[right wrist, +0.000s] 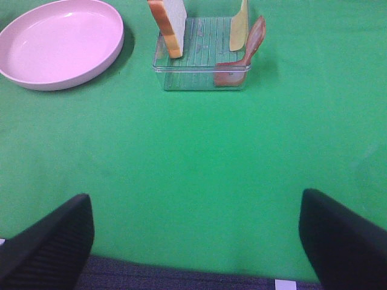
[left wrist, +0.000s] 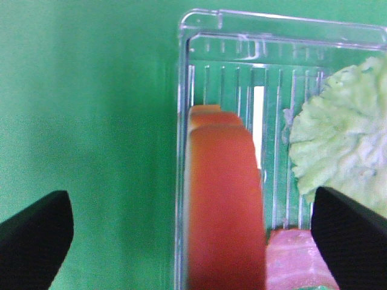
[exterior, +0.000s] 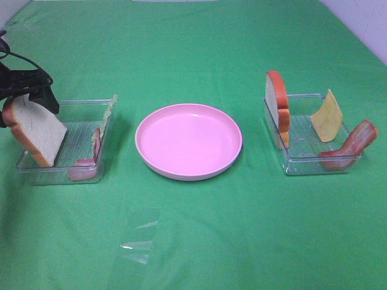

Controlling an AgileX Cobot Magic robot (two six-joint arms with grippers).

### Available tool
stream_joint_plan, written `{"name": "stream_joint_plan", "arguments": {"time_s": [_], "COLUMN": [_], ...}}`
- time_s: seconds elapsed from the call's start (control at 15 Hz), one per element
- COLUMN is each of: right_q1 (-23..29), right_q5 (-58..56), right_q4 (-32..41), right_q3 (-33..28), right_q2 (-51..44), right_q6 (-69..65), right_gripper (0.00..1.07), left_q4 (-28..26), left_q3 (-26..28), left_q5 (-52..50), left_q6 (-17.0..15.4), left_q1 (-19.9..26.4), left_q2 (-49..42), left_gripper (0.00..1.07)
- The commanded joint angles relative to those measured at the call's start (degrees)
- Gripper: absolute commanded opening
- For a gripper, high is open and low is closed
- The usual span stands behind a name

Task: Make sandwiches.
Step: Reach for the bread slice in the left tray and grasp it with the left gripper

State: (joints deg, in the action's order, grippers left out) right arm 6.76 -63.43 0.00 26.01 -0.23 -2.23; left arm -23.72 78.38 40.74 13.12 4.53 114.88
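Observation:
A white bread slice (exterior: 37,130) with orange-brown crust leans in the left clear tray (exterior: 81,106). My left gripper (exterior: 30,92) hangs just over its top edge. The left wrist view has the gripper (left wrist: 192,208) open, its black fingers (left wrist: 36,238) wide on either side of the crust (left wrist: 224,199) with a gap at each side. Lettuce (left wrist: 341,142) and bacon (left wrist: 296,260) share that tray. The right tray (exterior: 302,163) holds another bread slice (exterior: 277,109), cheese (exterior: 327,116) and bacon (exterior: 351,148). My right gripper (right wrist: 195,202) is open, empty, well back from that tray (right wrist: 202,75).
A round pink plate (exterior: 188,140) sits empty between the two trays, also at the far left of the right wrist view as the plate (right wrist: 60,42). A scrap of clear film (exterior: 136,244) lies on the green cloth near the front. The right arm is outside the exterior view.

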Motion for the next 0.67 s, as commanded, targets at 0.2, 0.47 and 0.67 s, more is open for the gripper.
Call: {"name": "stream_joint_plan", "arguments": {"time_s": [0.2,0.47,0.67], "right_q1": [0.0,0.0,0.0], "right_q5": [0.23,0.23,0.23], "right_q4": [0.0,0.0,0.0], "right_q3": [-0.23,-0.23,-0.23], "right_q2": [-1.49,-1.49,-1.49], "right_q6": [0.74,0.74,0.74], "right_gripper": [0.89,0.89,0.89], "left_q4": [-2.81,-3.44,-4.47], "left_q3": [0.46,0.46,0.57], "left_q5": [-0.46,0.97,0.97], "left_q6": [1.38,0.69,0.69], "left_q1": [0.06,0.06,0.06], "left_q2": [0.11,0.06,-0.29], "left_gripper": [0.93,0.47,0.23]}}
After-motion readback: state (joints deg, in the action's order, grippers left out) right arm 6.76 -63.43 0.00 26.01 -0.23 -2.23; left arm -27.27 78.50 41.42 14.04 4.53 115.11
